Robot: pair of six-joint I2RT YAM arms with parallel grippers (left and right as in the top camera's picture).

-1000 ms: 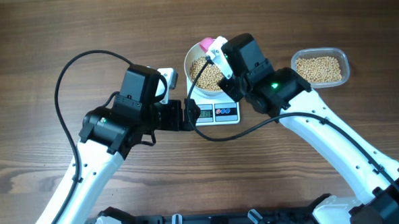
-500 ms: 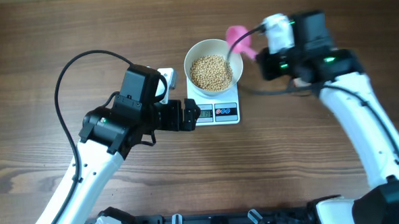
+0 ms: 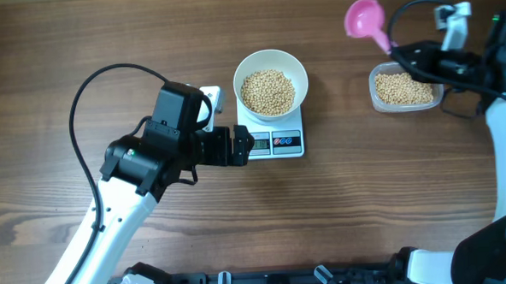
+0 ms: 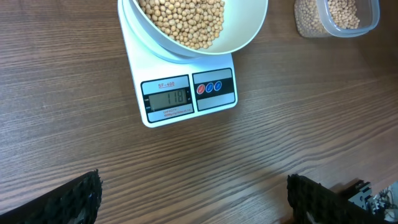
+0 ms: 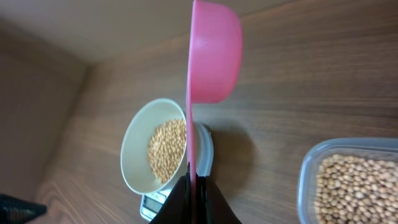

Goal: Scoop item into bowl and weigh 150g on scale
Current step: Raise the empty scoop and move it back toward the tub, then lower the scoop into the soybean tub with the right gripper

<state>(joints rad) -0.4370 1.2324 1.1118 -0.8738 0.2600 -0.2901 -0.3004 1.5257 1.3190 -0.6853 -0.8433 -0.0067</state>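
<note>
Gripping the pink scoop (image 5: 214,50) by its handle, my right gripper (image 5: 194,196) hovers just beside the clear tub (image 3: 374,90) of beans (image 3: 400,88). The bowl (image 3: 243,70) on the scale (image 3: 274,144) lies well left. The scoop is probably empty. My left gripper (image 3: 241,146) gapes wide.

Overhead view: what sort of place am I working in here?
Likely a robot test bench, not a kitchen: wood table, a scale carrying a white bowl of beans, and a clear container of more.
</note>
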